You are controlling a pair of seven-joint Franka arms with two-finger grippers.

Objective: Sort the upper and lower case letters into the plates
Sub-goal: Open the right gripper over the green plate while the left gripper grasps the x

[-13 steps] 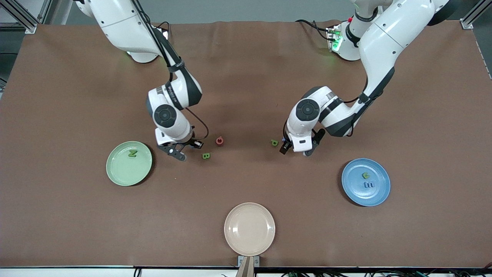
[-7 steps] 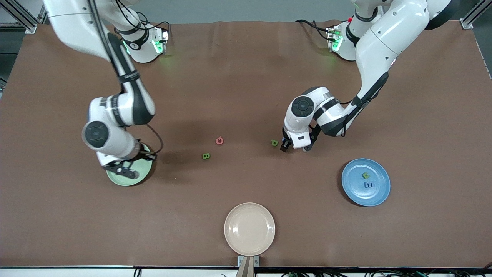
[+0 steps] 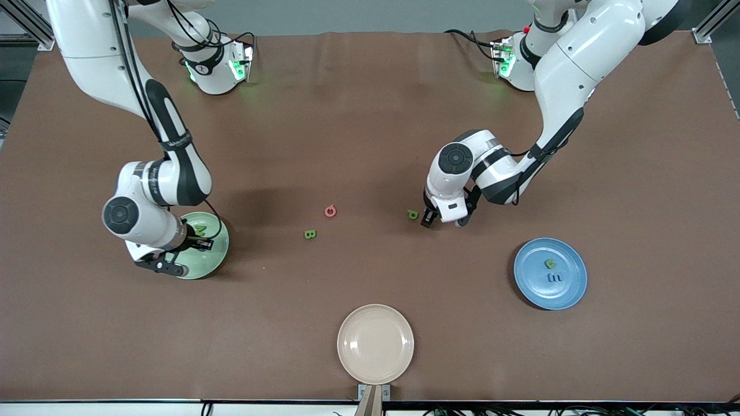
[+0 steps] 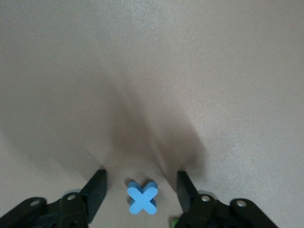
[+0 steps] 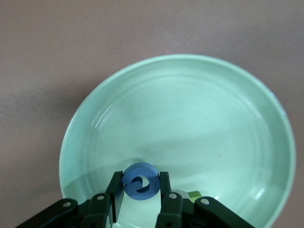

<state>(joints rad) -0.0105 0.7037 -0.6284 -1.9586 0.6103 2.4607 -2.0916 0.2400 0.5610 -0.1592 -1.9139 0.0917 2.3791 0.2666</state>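
In the right wrist view my right gripper (image 5: 140,177) is shut on a round blue letter (image 5: 140,182) just above the pale green plate (image 5: 190,118). From the front, that gripper (image 3: 178,256) hangs over the green plate (image 3: 215,254), where a green letter (image 3: 199,229) lies. My left gripper (image 4: 141,178) is open, its fingers on either side of a blue x (image 4: 142,197) on the table, with gaps on both sides. Seen from the front, the left gripper (image 3: 442,221) is beside a green letter (image 3: 413,214). A red ring (image 3: 330,211) and a green B (image 3: 310,234) lie mid-table. The blue plate (image 3: 569,289) holds a green letter (image 3: 550,263) and a blue m (image 3: 555,278).
A cream-beige plate (image 3: 376,344) with nothing in it sits near the table's front edge, nearer the front camera than the loose letters. Brown table surface stretches between the green plate, the loose letters and the blue plate.
My right arm has swung from beside the green B to over the pale green plate, carrying the blue letter. My left gripper has shifted slightly toward the nearby green letter.
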